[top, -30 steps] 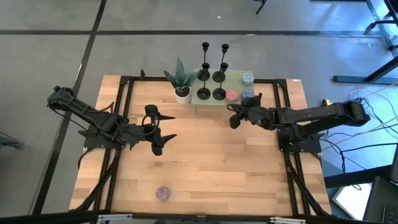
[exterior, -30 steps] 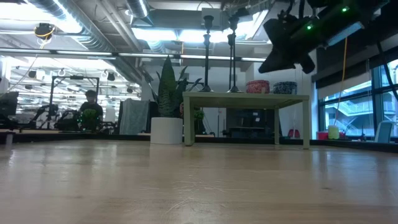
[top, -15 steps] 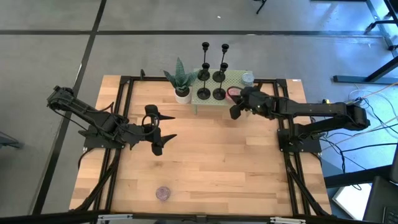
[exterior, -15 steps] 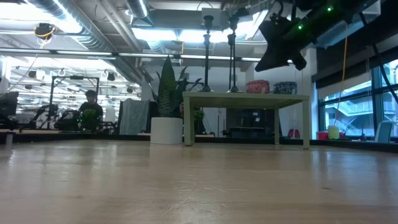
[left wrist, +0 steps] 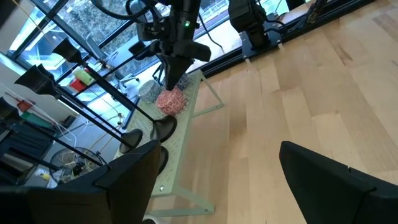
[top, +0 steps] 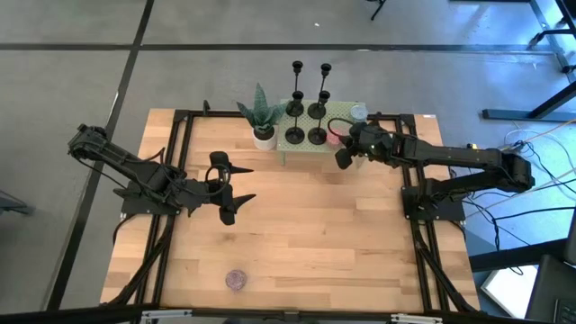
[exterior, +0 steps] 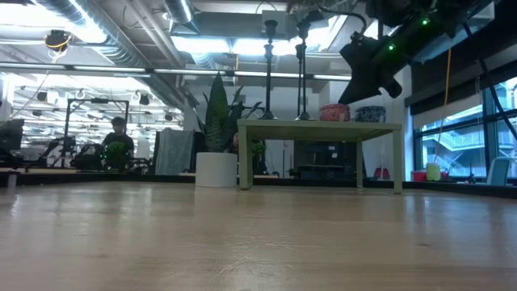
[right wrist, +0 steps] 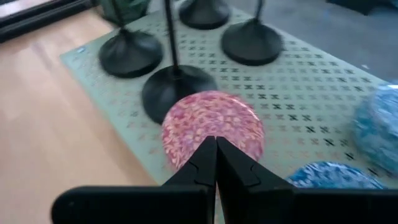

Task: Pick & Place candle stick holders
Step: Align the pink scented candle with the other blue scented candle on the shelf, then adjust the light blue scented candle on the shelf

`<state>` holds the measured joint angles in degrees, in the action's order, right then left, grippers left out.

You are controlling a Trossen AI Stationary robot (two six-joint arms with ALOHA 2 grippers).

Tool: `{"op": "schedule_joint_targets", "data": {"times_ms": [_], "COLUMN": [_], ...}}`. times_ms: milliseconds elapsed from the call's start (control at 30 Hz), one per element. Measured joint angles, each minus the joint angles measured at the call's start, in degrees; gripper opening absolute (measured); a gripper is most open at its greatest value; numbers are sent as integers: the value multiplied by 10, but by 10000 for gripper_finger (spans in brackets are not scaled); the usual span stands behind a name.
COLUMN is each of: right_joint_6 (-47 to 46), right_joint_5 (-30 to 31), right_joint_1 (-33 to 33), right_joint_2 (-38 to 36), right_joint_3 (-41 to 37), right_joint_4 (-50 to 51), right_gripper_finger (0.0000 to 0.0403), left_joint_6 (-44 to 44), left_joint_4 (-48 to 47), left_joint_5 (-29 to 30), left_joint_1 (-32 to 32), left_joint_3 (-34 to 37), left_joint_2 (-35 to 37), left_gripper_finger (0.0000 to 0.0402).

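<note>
Several black candle stick holders (top: 306,122) stand by their round bases on a small green perforated stand (top: 335,112) at the table's far middle. Their thin stems (exterior: 269,73) rise upright; the bases (right wrist: 176,88) also show in the right wrist view. My right gripper (top: 342,160) (right wrist: 216,149) is shut and empty. It hovers over the stand's near right part, above a pink disc (right wrist: 211,124) and just right of the nearest holder. My left gripper (top: 227,186) (left wrist: 230,186) waits open over the table's left middle, empty.
A spiky green plant in a white pot (top: 262,115) stands left of the stand. Blue patterned discs (right wrist: 379,124) lie on the stand's right part beside the pink one. A purple disc (top: 236,279) lies near the table's front edge. Black frame rails (top: 171,180) run along both sides.
My right gripper has swung toward the table's far edge, from in front of the green stand to over its near right part. It has tipped and rolled a little and stayed shut. The holders have not moved.
</note>
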<state>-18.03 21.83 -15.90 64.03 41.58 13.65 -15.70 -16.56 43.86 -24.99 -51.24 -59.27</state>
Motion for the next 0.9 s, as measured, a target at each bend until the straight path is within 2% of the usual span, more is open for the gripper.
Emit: {"op": "schedule_joint_targets", "data": {"times_ms": [100,167,367,500,700,900], "right_joint_6": [44,65,90,121,118,43], "right_joint_5": [-39,-38,-10,-83,-89,-2], "right_joint_1": [-9,-9,-21,-25,-8,-8], "right_joint_2": [0,0,0,3,21,25], "right_joint_3": [13,46,205,287,283,278], "right_joint_4": [15,49,249,359,391,391], "right_gripper_finger": [7,7,7,7,7,7], "left_joint_6": [0,0,0,0,2,2], "left_joint_4": [0,0,0,0,0,-5], "left_joint_5": [0,1,1,1,0,-3], "left_joint_1": [0,0,0,0,0,0], "left_joint_3": [0,0,0,0,0,0], "left_joint_2": [0,0,0,0,0,0], "left_gripper_finger": [326,326,326,326,326,326]}}
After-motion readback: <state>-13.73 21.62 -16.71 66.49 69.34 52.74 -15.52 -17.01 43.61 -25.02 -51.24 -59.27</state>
